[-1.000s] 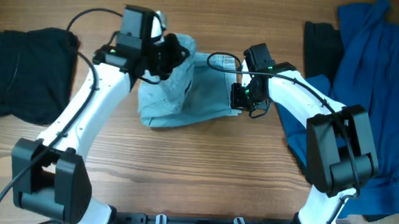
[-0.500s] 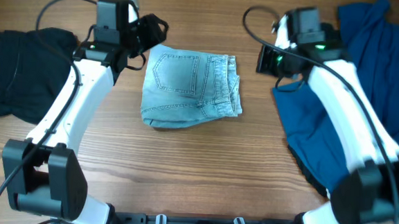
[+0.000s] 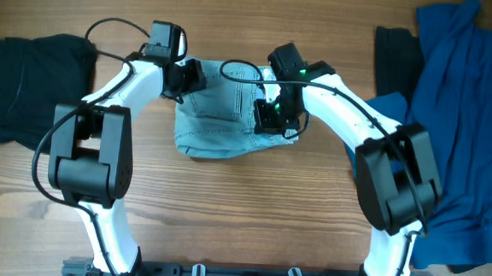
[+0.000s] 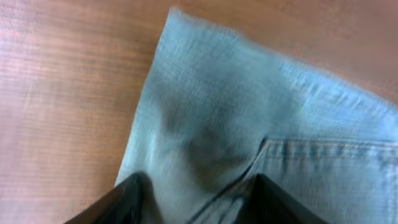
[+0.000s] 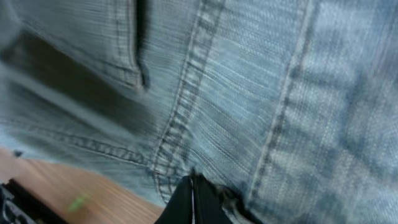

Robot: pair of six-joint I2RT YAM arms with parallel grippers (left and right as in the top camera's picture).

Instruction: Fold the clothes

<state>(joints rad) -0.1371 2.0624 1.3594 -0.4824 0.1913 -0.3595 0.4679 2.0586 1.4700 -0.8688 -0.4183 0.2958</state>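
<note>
The pale-blue denim shorts lie folded in a rough square at the table's middle. My left gripper is at their far left corner. In the left wrist view it is open, its dark fingers spread over the denim near a stitched seam. My right gripper rests on the shorts' right half. In the right wrist view it is shut, tips together against the denim by a seam, close to the cloth's edge. I see no cloth between those tips.
A black garment lies in a heap at the far left. A royal-blue garment spreads over the right side, with another black piece beside it at the back. Bare wooden table lies in front of the shorts.
Half a second ago both arms were back from the flat shorts; now both grippers are down on them. The left gripper has opened. The right has stayed shut.
</note>
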